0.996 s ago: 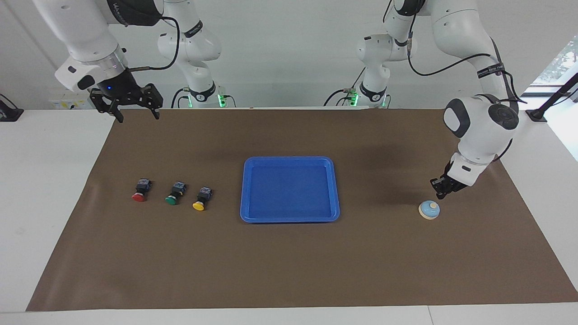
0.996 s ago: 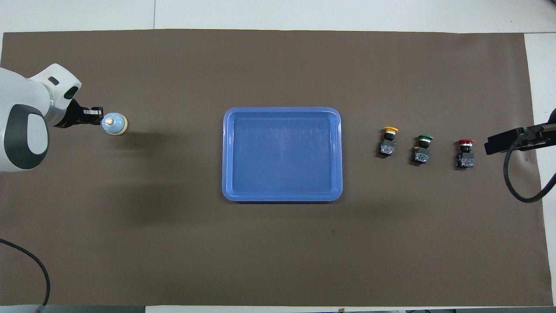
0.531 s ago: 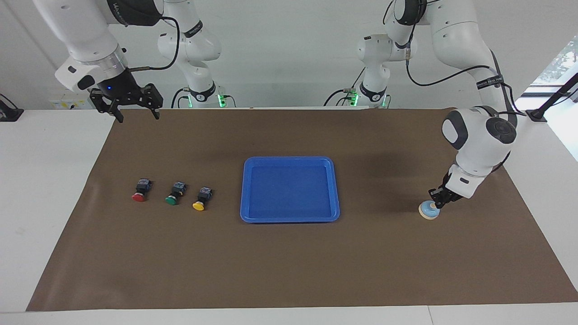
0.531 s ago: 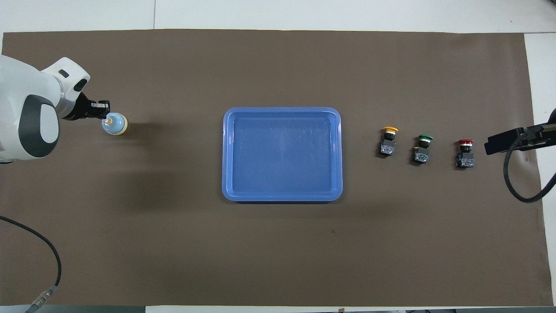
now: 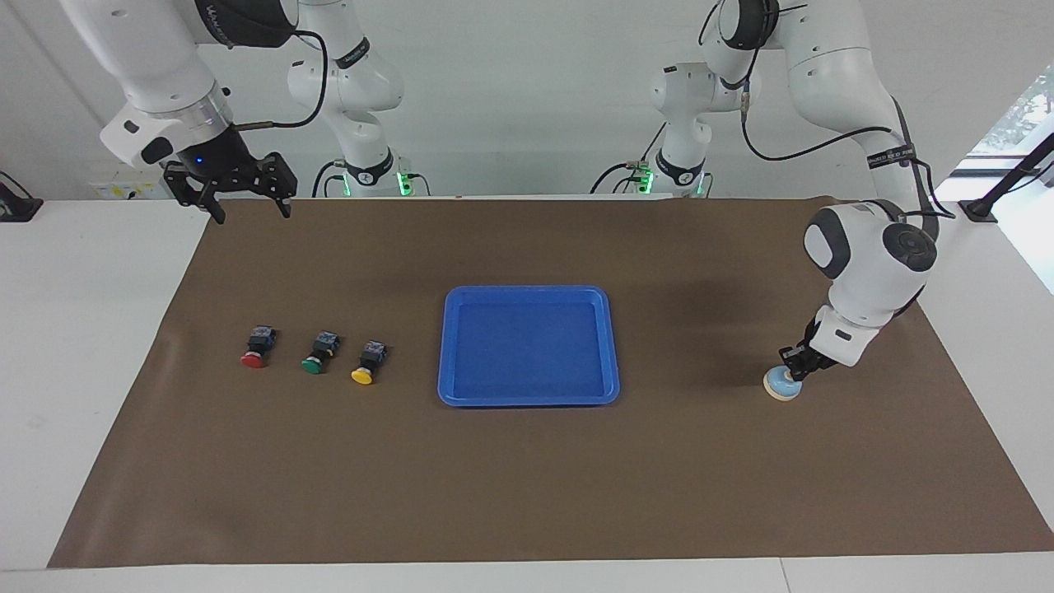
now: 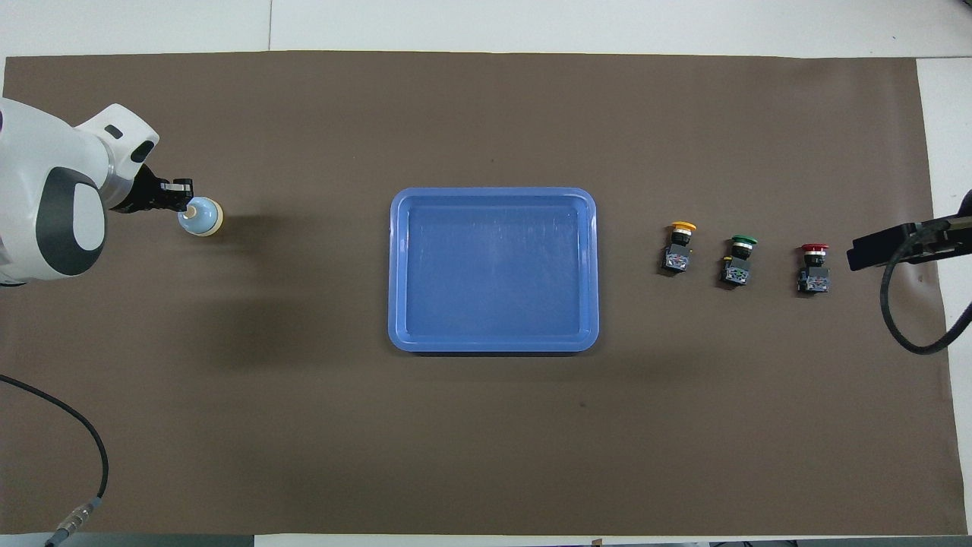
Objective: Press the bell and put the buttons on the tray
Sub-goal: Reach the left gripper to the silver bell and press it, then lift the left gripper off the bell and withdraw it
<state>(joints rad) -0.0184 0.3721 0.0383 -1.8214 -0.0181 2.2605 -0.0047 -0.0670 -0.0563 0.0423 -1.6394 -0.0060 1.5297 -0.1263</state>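
- Pressing the bell is the step in hand, I judge; it must be done straight down and gently, so the bell does not slide on the brown mat (image 5: 527, 478).
- Blue tray (image 5: 613, 346) lies at the middle of the mat with nothing in it.
- Left gripper (image 5: 792, 367), fingers clenched together and holding nothing, has its tip on the cream knob of the light-blue bell (image 5: 781, 385), which stands toward the left arm's end of the table.
- Right gripper (image 5: 244, 204) waits with fingers spread, raised over the mat's edge at the right arm's end.
- Red button (image 5: 256, 347), green button (image 5: 318, 354) and yellow button (image 5: 368, 363) lie in a row on the mat beside the tray, not yet moved.
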